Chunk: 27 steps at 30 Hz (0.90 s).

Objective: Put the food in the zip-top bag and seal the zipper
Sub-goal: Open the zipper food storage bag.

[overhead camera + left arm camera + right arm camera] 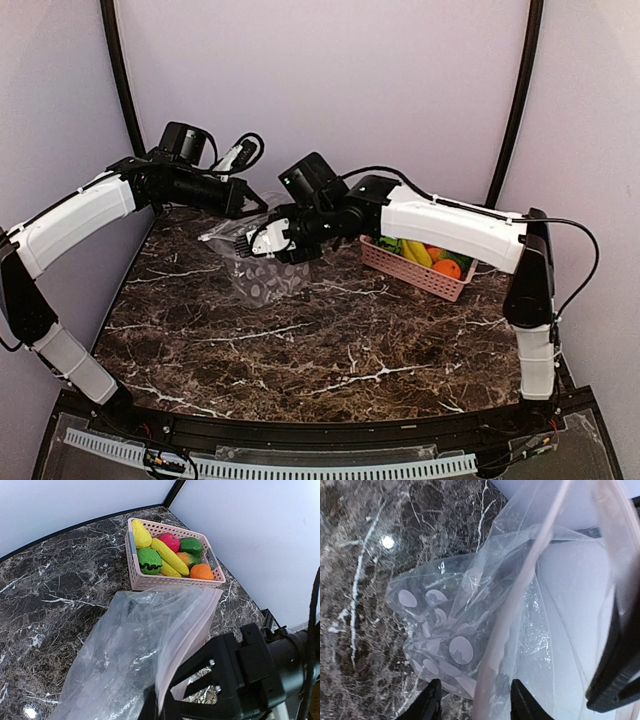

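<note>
The zip-top bag [262, 272] hangs at the back left of the table, its dotted lower half [445, 630] crumpled on the marble. My left gripper [162, 700] is shut on the bag's pinkish zipper strip [192, 627] and holds the top edge up; in the top view this gripper [250, 205] is above the bag. My right gripper [474, 706] is open, its fingers [427, 705] on either side of the zipper strip [520, 605], and sits close by the bag's top [258, 243]. The food [170, 555], with banana, pear, orange, red fruit and green pieces, lies in the pink basket.
The pink slotted basket [412, 272] stands at the back right, under my right forearm, and also shows in the left wrist view [165, 581]. Walls close the table at the back and sides.
</note>
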Each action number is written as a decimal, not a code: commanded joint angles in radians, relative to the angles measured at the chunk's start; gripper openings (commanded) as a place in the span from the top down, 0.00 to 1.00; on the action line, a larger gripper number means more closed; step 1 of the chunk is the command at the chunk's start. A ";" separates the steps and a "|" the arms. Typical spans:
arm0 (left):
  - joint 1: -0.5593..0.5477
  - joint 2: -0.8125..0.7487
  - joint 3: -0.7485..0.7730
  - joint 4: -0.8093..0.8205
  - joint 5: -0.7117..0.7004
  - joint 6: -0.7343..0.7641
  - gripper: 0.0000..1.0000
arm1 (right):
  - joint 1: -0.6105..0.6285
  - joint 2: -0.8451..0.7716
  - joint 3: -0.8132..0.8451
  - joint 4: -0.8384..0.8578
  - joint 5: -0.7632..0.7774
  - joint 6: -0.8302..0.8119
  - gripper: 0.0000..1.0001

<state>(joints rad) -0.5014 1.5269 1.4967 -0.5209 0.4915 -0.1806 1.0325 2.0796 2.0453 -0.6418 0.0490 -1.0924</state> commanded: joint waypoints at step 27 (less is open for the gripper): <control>0.055 0.048 0.195 -0.171 -0.260 0.184 0.99 | 0.047 0.019 0.406 -0.354 -0.173 0.128 0.69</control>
<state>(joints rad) -0.4507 1.5917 1.6424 -0.6456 0.2882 -0.0555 1.0790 2.0949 2.3631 -1.0229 -0.1249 -1.0267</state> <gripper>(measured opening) 0.012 0.217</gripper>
